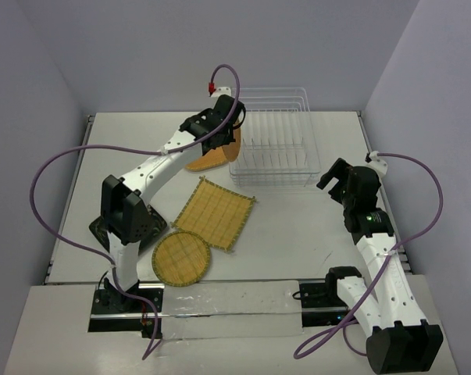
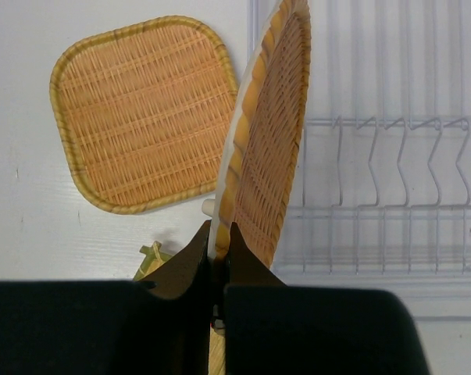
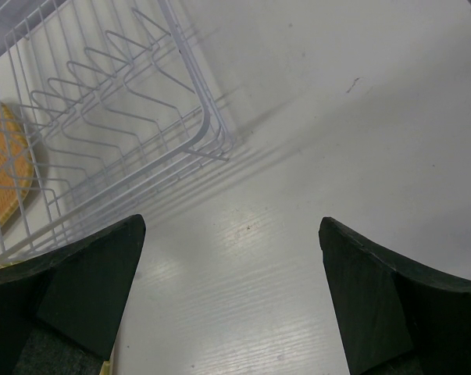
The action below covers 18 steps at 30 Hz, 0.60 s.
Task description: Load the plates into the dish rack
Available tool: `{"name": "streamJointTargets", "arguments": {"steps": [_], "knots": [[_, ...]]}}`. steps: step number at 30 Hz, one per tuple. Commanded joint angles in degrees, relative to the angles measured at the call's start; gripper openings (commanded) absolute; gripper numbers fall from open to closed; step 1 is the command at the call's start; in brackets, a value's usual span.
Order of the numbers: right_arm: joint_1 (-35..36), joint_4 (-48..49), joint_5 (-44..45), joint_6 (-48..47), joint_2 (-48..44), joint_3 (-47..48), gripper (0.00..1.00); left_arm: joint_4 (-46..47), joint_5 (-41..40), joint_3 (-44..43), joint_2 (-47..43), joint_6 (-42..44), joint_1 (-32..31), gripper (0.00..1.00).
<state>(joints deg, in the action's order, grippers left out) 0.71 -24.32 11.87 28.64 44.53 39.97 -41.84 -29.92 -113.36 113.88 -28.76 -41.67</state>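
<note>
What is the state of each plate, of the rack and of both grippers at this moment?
orange round plate: held on edge, beside the rack.
left gripper: shut on the orange round plate's rim.
orange rounded-square plate: flat on the table.
yellow square plate: flat on the table.
yellow round plate: flat on the table.
dish rack: no plate in it.
right gripper: open, holding nothing.

Left arm (image 1: 161, 160) extended forward, left tool (image 2: 218, 234) clamping the orange round plate (image 2: 270, 125); right tool (image 3: 231, 226) with jaws spread wide.
</note>
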Motion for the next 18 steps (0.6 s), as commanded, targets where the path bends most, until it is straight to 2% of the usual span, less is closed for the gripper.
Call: {"name": "streamJointTargets", "arguments": {"steps": [1, 18], "knots": [[-0.27, 0.5, 1.41, -0.17, -0.06, 0.73, 1.0, -3.88, -5.42, -6.79, 2.77, -5.36, -0.96, 0.0], [-0.27, 0.83, 2.03, 0.45, -1.57, -0.89, 1.0, -7.08, -9.82, -9.95, 7.51, -7.13, -3.87, 0.0]]}}
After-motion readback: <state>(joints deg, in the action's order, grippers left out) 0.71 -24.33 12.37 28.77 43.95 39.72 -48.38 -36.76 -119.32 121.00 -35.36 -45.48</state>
